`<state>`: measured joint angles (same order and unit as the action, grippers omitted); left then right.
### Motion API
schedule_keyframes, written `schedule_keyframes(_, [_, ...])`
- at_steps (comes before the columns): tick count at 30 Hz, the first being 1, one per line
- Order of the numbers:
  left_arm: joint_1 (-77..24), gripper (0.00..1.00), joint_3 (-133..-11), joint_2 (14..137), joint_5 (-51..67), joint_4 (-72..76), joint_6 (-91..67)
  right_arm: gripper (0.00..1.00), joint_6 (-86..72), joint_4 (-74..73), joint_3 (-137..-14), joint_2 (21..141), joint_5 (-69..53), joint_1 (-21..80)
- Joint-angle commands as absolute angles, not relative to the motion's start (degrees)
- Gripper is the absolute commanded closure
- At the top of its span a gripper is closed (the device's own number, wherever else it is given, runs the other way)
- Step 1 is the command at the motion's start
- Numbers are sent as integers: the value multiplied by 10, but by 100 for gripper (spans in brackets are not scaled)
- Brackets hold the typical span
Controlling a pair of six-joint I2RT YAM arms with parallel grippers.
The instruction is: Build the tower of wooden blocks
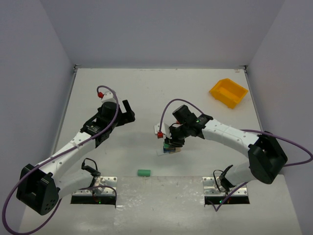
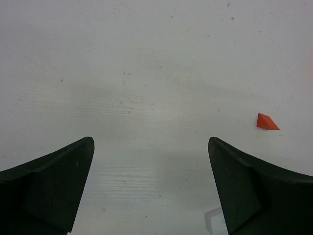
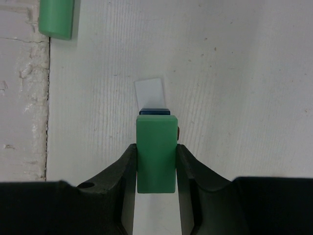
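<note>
white table [image 1: 146, 93]: right tool [image 3: 156, 150] grips green block [image 3: 156, 131] above blue block [image 3: 154, 111].

Green block [image 3: 156, 152] atop blue block [image 3: 154, 112], apparently on pale plank [image 3: 149, 92]

Counter [image 1: 146, 93]: white, with a rougher strip along the near edge. Directly on it:
- yellow bin [image 1: 228, 92], far right
- green piece [image 1: 144, 172], near centre, at the strip's seam
- pale plank [image 3: 149, 93], flat, centre
- small red wedge [image 2: 267, 122], alone
- two base plates [image 1: 95, 196], near edge
</note>
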<state>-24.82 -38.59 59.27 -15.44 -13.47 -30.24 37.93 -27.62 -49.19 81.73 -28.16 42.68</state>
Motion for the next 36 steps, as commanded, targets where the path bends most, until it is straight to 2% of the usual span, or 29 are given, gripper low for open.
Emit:
schedule_keyframes(1, [-250, 0, -407, 592, -157, -114, -297, 67, 381, -272, -507, 819, -290, 433])
schedule_keyframes(21, [-249, 0, -407, 597, -156, -115, -296, 64, 387, -277, -505, 822, -276, 434])
schedule_keyframes(31, [-250, 0, -406, 597, -156, -114, -296, 52, 387, -279, -507, 822, -281, 434])
schedule_keyframes(35, [-250, 0, -407, 595, -155, -115, -296, 41, 386, -279, -510, 822, -278, 434])
schedule_keyframes(36, [-250, 0, -406, 594, -154, -115, -296, 35, 385, -279, -512, 821, -277, 435])
